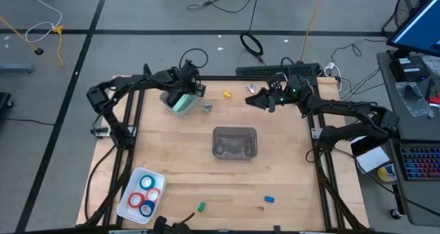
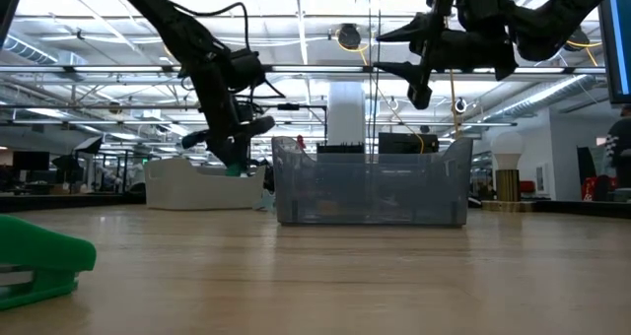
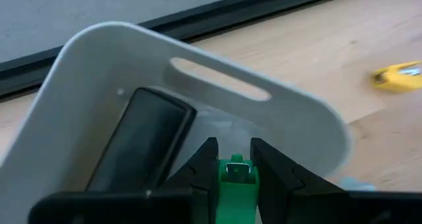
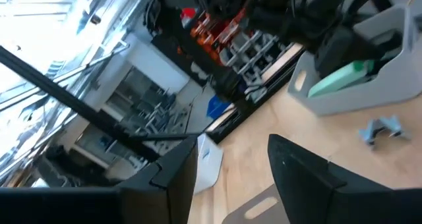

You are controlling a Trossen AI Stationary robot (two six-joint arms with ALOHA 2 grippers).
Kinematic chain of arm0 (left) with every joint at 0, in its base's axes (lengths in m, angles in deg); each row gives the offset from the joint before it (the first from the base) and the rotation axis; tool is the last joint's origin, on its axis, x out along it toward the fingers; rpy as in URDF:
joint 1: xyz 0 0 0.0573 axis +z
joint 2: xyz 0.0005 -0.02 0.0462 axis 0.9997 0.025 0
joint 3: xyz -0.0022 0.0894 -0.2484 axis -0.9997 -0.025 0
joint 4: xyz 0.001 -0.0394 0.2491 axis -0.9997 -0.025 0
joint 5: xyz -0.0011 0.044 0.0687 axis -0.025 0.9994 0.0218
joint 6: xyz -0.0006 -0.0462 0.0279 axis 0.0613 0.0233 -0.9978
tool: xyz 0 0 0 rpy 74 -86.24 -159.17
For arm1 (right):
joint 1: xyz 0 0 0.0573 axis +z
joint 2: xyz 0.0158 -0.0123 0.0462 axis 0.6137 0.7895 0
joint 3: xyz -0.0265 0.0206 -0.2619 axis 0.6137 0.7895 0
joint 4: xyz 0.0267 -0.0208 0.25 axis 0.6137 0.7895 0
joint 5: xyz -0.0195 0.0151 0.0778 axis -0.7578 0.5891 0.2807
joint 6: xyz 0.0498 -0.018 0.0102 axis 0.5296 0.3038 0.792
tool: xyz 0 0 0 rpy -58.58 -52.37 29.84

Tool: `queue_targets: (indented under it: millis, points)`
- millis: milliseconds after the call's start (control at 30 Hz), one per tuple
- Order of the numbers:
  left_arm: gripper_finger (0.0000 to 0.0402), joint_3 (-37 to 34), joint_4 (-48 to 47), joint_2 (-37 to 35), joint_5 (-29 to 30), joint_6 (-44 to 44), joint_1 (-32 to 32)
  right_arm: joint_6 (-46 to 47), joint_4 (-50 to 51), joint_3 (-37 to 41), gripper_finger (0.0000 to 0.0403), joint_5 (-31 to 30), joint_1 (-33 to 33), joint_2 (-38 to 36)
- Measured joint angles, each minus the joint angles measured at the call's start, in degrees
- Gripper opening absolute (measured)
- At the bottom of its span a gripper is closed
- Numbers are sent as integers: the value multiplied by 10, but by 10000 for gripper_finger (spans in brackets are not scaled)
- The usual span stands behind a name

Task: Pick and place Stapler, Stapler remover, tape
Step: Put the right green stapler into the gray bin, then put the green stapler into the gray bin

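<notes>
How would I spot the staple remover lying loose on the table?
On the pale wooden table, find the white plastic bin at its upper left in the high view, holding a pale mint-green stapler. Beside that bin, toward the table's middle, a small silvery-grey metal claw lies on bare wood. Its nearest loose neighbour is a yellow block; the claw alone is grey metal.

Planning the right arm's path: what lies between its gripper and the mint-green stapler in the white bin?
High view: a small yellow piece and a silvery-grey metal stapler remover lie between the right gripper and the pale mint-green plastic stapler.
</notes>
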Motion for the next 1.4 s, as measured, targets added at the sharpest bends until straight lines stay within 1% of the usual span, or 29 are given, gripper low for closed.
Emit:
queue_targets:
  millis: [200,433,533,667,733,833,967,1033,1133,1267,1400]
  points:
    - [65,0,5,11,-18,-23,8,0,-10,0,172,0,-26,0]
    - [131,0,8,22,-28,-36,10,-1,-10,0,175,0,-38,0]
    - [144,0,23,21,-28,-36,10,-2,-14,0,173,0,-38,0]
    - [145,0,52,11,-38,-33,14,-2,-25,0,172,0,-38,0]
    - [145,0,79,0,-57,-23,17,-2,-33,0,174,0,-38,0]
    - [148,0,114,-28,-106,-15,22,-9,-33,0,175,2,-38,0]
    - [149,0,164,-73,-175,-17,13,-55,-31,0,171,-5,-43,0]
    - [149,0,188,-97,-199,-23,3,-80,-31,0,169,-16,-49,0]
    - [149,0,207,-136,-232,-21,-11,-104,-31,-2,167,-15,-57,0]
    - [149,0,204,-182,-267,-4,-44,-109,-25,-2,167,3,-56,0]
    - [149,0,202,-213,-271,5,-109,-121,-21,-2,167,7,-55,0]
